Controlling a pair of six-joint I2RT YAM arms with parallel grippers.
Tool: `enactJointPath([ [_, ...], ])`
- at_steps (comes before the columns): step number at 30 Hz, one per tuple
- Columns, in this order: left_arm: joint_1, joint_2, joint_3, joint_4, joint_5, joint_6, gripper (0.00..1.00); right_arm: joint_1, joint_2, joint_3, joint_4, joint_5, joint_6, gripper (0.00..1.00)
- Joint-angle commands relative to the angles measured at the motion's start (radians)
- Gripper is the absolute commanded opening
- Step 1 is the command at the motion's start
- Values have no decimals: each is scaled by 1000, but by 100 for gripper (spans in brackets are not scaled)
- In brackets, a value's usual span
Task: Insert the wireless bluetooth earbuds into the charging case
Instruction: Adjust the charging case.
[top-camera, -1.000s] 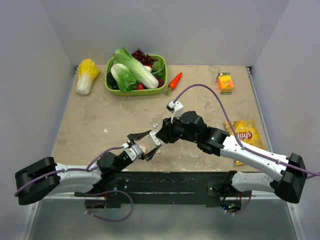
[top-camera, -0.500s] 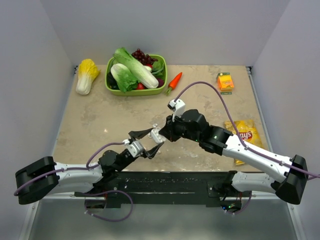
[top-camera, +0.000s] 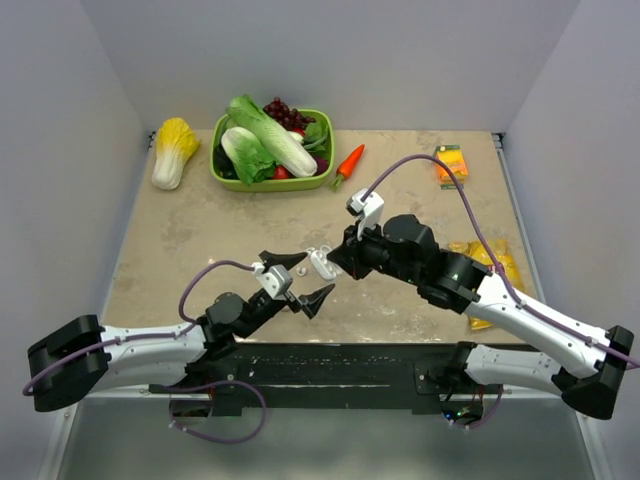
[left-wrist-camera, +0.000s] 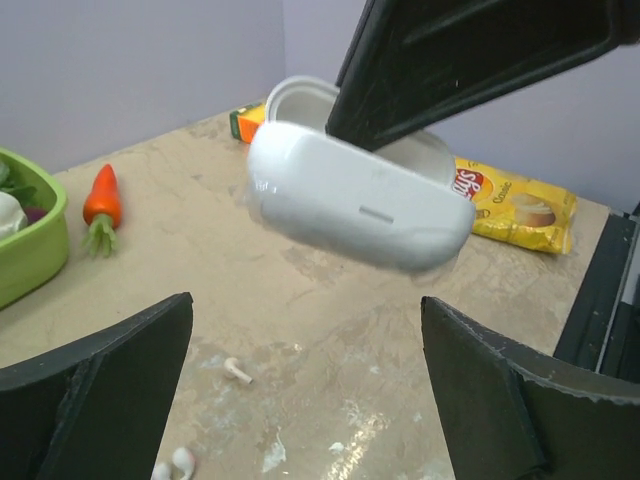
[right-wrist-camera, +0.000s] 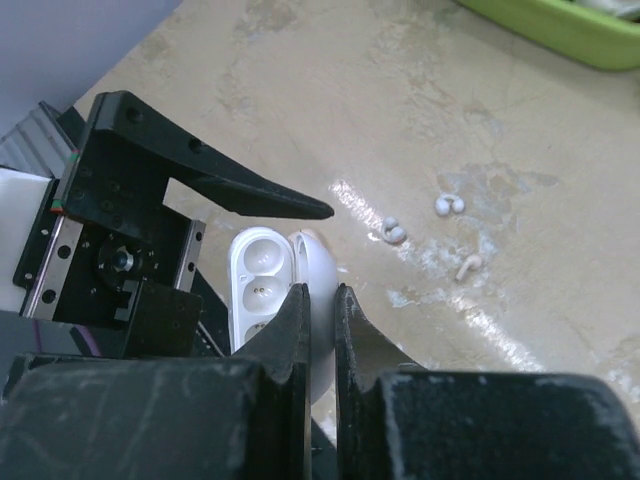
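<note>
My right gripper (top-camera: 330, 262) is shut on the lid of the open cream-white charging case (top-camera: 321, 263) and holds it above the table. In the right wrist view the case (right-wrist-camera: 262, 285) shows its hollows beside my gripper (right-wrist-camera: 320, 300). My left gripper (top-camera: 302, 279) is open and empty just below the case. In the left wrist view (left-wrist-camera: 306, 300) the case (left-wrist-camera: 355, 200) hangs ahead of its wide-open jaws. Three white earbuds (right-wrist-camera: 395, 231) (right-wrist-camera: 448, 205) (right-wrist-camera: 467, 265) lie on the table; two show in the left wrist view (left-wrist-camera: 237, 371) (left-wrist-camera: 175, 462).
A green basket (top-camera: 270, 186) of vegetables stands at the back, with a yellow cabbage (top-camera: 173, 150) to its left and a carrot (top-camera: 349, 162) to its right. An orange carton (top-camera: 451, 163) sits back right. A chips bag (top-camera: 497, 266) lies under the right arm.
The right gripper has carried the case up and to the right, out from between the left fingers. The left gripper has opened wider and has reached a little further forward.
</note>
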Motion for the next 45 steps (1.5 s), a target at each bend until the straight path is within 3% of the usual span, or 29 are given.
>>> enactJointPath([
  [1,5,-68,40,-98,68,-89,100,1,-125,-13,117,26,-156,0],
  [3,7,-97,53,-184,153,-117,100,1,-184,-83,185,7,-201,0],
  [6,13,-137,108,-316,296,-140,100,1,-192,-18,89,-37,-319,0],
  [9,51,-176,119,-342,460,-174,98,2,-124,71,-64,-105,-407,0],
  [11,120,-185,122,-328,601,-211,96,30,-115,73,-78,-129,-427,0],
  [13,201,-177,144,-302,689,-241,91,53,-107,65,-87,-119,-440,0],
  [17,260,-121,233,-374,839,-235,82,110,-66,81,-130,-42,-451,0],
  [24,275,-33,314,-378,883,-222,80,122,-69,61,-95,-57,-434,0],
  [33,283,7,288,-338,896,-243,78,120,-84,55,-78,-56,-431,0],
  [35,283,8,282,-321,896,-251,74,122,-83,53,-78,-53,-431,0],
  [39,286,19,279,-304,906,-258,56,120,-87,47,-71,-48,-431,0],
  [45,292,7,262,-269,903,-278,58,120,-89,41,-75,-42,-428,0],
])
